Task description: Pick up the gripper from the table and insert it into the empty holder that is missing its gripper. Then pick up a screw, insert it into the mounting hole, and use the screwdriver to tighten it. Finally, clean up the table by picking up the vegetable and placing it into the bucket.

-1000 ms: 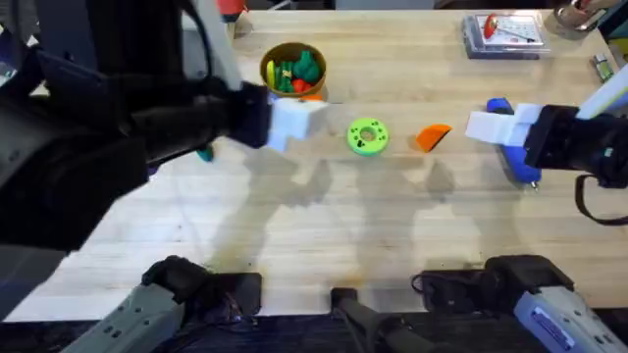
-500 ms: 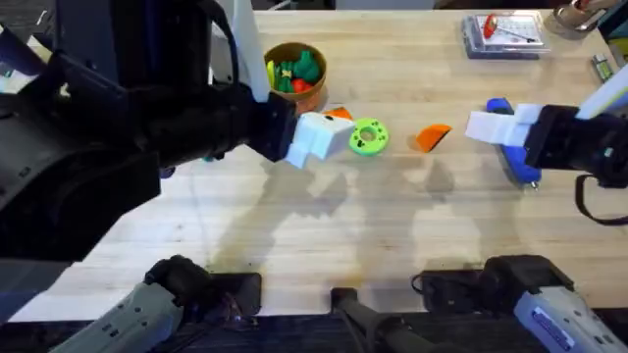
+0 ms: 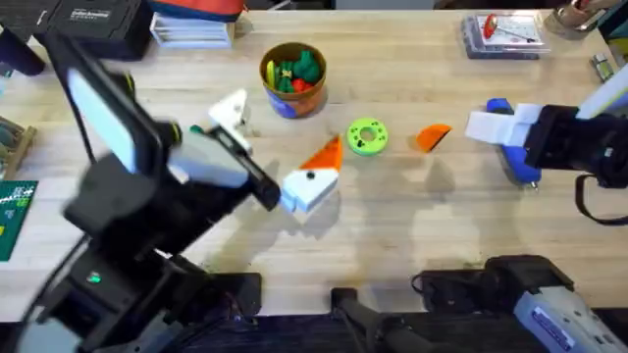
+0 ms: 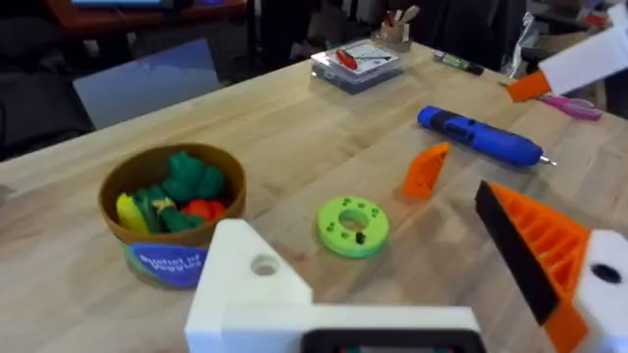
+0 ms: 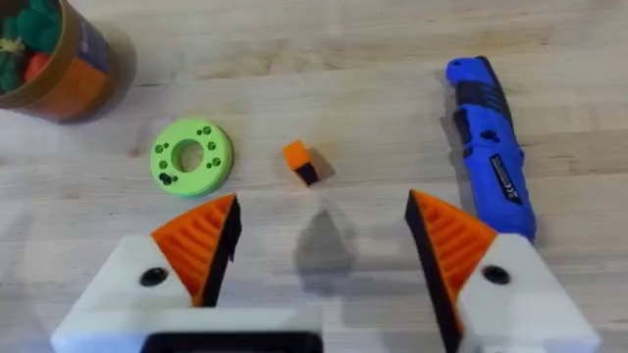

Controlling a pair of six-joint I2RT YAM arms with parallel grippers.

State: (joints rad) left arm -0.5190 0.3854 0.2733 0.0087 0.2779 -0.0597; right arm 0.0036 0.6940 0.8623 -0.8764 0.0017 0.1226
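L gripper (image 3: 280, 162) w/ bare holder (image 4: 257, 284), jaws apart near ring (image 3: 368, 136); R gripper (image 5: 319, 235) apart over table, gripper (image 3: 433, 135) & screwdriver (image 5: 491, 157) nearby.

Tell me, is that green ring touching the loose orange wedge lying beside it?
Apart. The left wrist view shows bare wood between the green ring and the orange wedge; the overhead view shows the same gap.
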